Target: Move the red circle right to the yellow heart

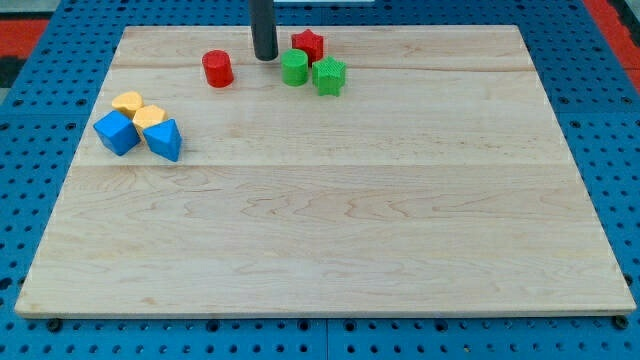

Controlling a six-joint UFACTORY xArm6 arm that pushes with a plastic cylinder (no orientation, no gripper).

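Red circle stands near the view's top of the wooden tabletop, left of centre, with bare wood all round it and nothing touching it. Just to its right, a little higher in the view, my tip rests on the wood, apart from the circle by a narrow strip of board. The dark rod rises straight from there and is cut off by the view's top edge, so the arm above it cannot be seen. As an end effector it is a plain rod with no jaws, so it grasps nothing.

Right of my tip sits a green cylinder, near it but not clearly touching. Behind that is a red star, partly hidden by the green cylinder in front. A green block with a ridged, hard-to-read outline lies just beside the cylinder on the view's right.

Well apart, at the view's left, four blocks cluster. Two yellow pieces sit close together: the rear yellow block and the front yellow block; which one is the heart I cannot tell, since their outlines are blurred. A blue cube and a blue wedge-like block press against them in front.
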